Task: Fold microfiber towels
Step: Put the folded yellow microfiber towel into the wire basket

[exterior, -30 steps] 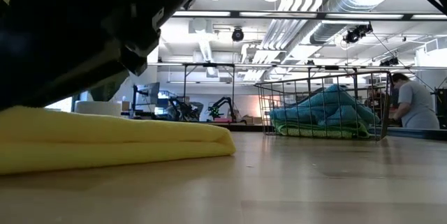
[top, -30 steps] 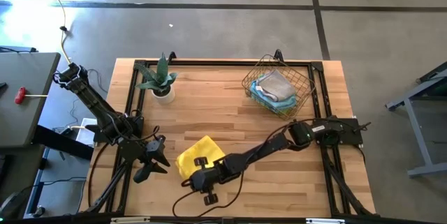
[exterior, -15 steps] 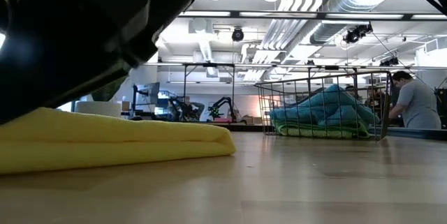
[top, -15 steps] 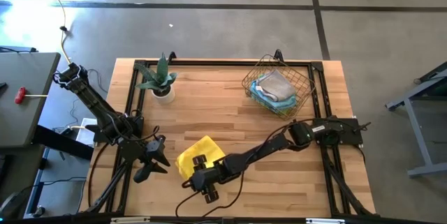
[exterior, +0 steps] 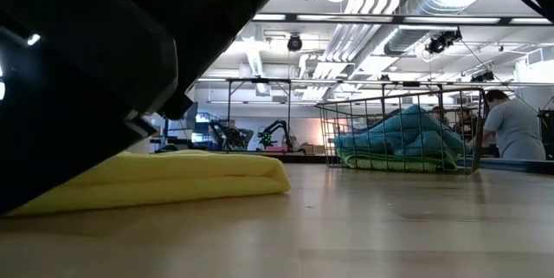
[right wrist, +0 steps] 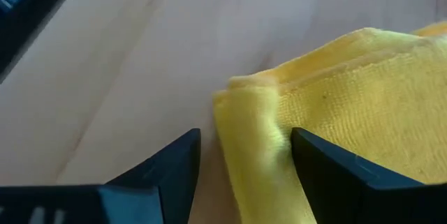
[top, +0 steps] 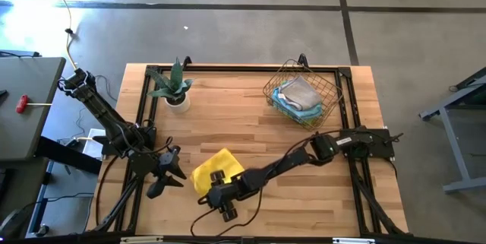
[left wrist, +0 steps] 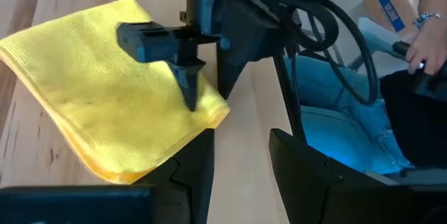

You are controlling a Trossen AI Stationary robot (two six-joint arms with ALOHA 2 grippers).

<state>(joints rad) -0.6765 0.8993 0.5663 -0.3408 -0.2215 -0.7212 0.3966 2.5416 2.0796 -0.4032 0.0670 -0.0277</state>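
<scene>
A folded yellow towel [top: 216, 168] lies flat on the wooden table near its front edge, left of centre. It shows too in the low view [exterior: 190, 178] and the left wrist view [left wrist: 105, 91]. My right gripper [top: 213, 194] stands open over the towel's near corner [right wrist: 244, 105], one finger on each side of it. My left gripper [top: 167, 177] hangs open and holds nothing, at the table's left edge beside the towel. More towels [top: 298, 93], grey and light blue, lie piled in the wire basket [top: 323, 84] at the far right. My right gripper comes down slanting from the table's right side, its open fingers [right wrist: 174, 168] on either side of the yellow towel's folded near corner [right wrist: 241, 95]. I cannot tell whether they touch the cloth. The towel lies flat on the table.
A potted plant [top: 175, 88] stands at the far left. A black frame [top: 243, 69] runs along the table's edges. Bare wood lies between the towel and the basket [exterior: 398, 131]. A person [exterior: 511, 126] sits in the room behind the table, and a hand [left wrist: 426, 39] shows beyond its edge.
My right arm has sunk lower over the towel and fills more of the low view. The yellow towel lies much as before.
</scene>
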